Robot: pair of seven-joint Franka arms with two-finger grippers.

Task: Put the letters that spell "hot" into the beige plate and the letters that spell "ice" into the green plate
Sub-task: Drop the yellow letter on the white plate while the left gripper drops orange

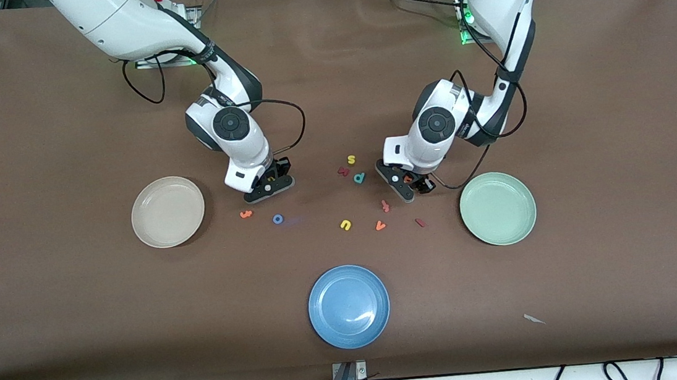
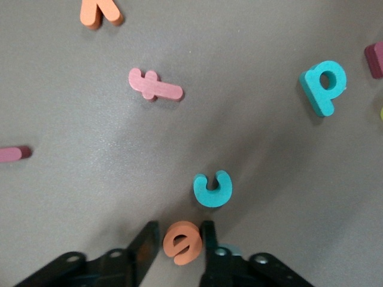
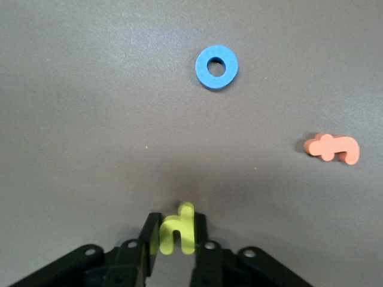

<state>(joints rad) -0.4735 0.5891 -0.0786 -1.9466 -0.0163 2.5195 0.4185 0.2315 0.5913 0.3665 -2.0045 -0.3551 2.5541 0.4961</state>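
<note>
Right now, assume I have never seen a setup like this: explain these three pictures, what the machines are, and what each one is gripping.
These are two robot arms bolted at one edge of a brown table. The wide picture looks down from a camera facing them. The other two come from cameras on each arm's wrist, looking past its two-fingered clamp.

On the table lie small foam letters and three plates: the beige plate, the green plate and a blue plate, all without letters in them.

The right end effector, down at the table near the beige plate, is closed on the yellow h. The blue o and orange t lie loose nearby.

The left end effector, near the green plate, is closed around the orange e. The teal c lies just ahead.
</note>
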